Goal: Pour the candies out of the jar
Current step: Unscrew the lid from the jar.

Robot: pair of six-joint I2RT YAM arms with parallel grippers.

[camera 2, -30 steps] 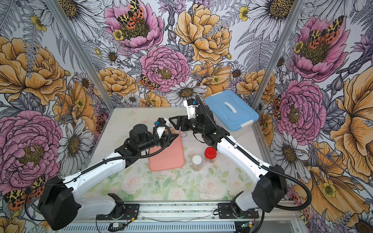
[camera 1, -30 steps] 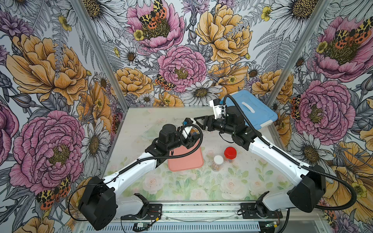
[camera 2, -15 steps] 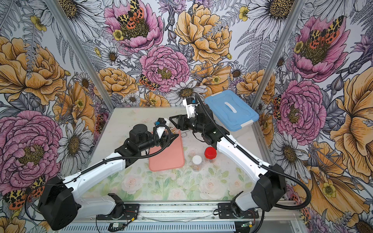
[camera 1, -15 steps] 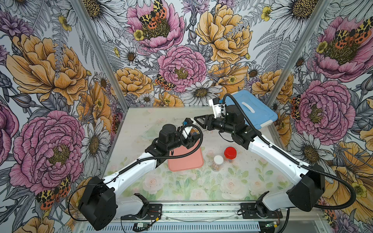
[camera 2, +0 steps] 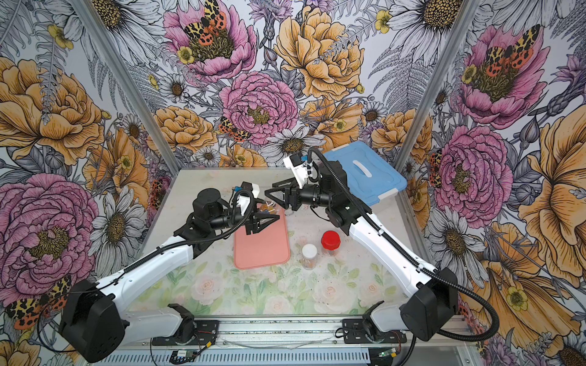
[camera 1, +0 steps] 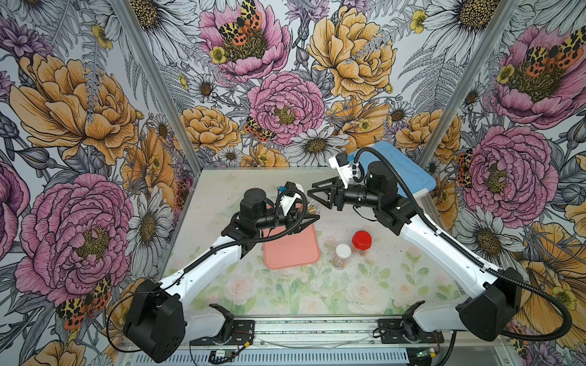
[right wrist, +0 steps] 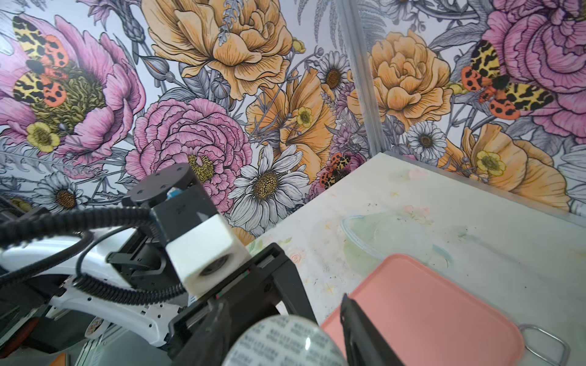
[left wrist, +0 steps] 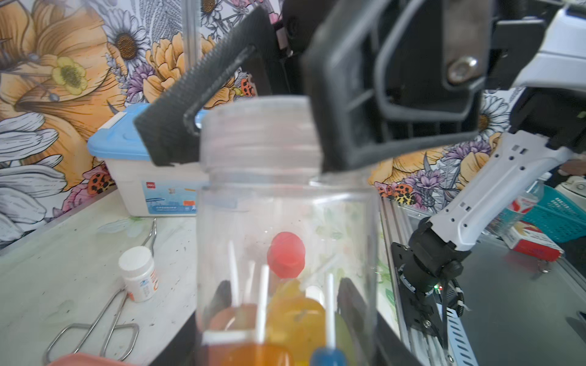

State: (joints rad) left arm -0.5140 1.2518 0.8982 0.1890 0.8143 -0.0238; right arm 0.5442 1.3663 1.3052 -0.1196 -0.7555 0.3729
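Three flowered walls (camera 1: 285, 95) enclose the pale flower-printed surface (camera 1: 317, 294), where (above the pink tray's (camera 1: 291, 250) far edge) the left pincer (left wrist: 287, 301) is clamped on the clear jar (left wrist: 285, 215), candies (left wrist: 296, 320) inside at the end away from its lid (left wrist: 260, 123), which the right pincer (left wrist: 257, 142) clamps from both sides.

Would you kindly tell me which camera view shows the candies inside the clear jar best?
The left wrist view: through the clear jar, the candies show large, with coloured heads and white sticks. In both top views they are tiny coloured specks. The right wrist view shows only the lid, no candies.
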